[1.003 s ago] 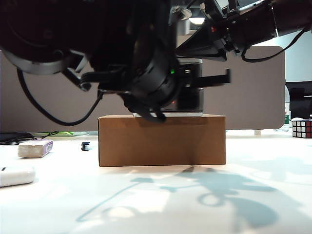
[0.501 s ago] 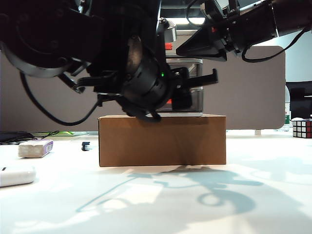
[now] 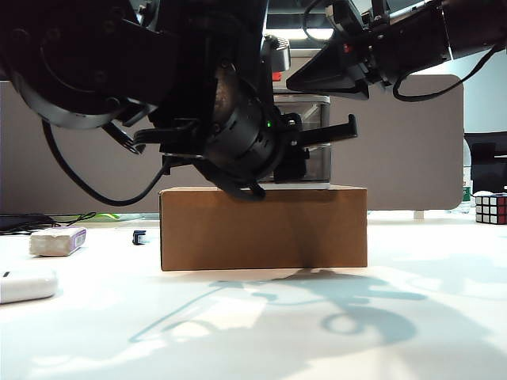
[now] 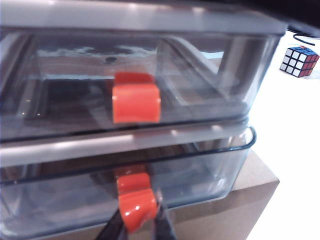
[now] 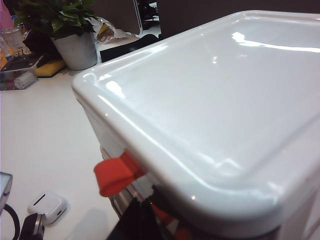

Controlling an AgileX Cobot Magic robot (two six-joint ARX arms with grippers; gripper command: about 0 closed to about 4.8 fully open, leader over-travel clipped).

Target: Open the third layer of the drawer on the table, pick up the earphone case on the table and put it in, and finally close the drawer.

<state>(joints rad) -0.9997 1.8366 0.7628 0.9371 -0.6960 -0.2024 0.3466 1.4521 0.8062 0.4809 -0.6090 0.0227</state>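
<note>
The white table fills the near part of the exterior view, bare in front and crossed by the arms' shadows. At its near left edge lies the earphone case, flat and alone, well apart from everything else. A little farther back on the left sit a whitish block with a purple edge and a small dark clip. In the middle stands a brown cardboard box, and on top of it the drawer, mostly covered by the dark bulk of the left arm. A grey partition closes the room behind, and a puzzle cube sits at the far right edge of the table.

The left wrist view shows what the exterior view hides: the left gripper has its two dark fingers pinching the red-orange handle of the third layer, whose front stands slightly forward of the drawer above. That upper drawer's own handle is untouched. The box's top edge shows just beneath, and the cube lies beyond on the table.

The right wrist view looks down on the unit's glossy white top, with a red handle poking out below its rim, the earphone case on the table far beneath, and a potted plant in the background. The right gripper hovers just above the unit; its fingers are pressed together on nothing.

Open tabletop lies in front of the box and to its right.
</note>
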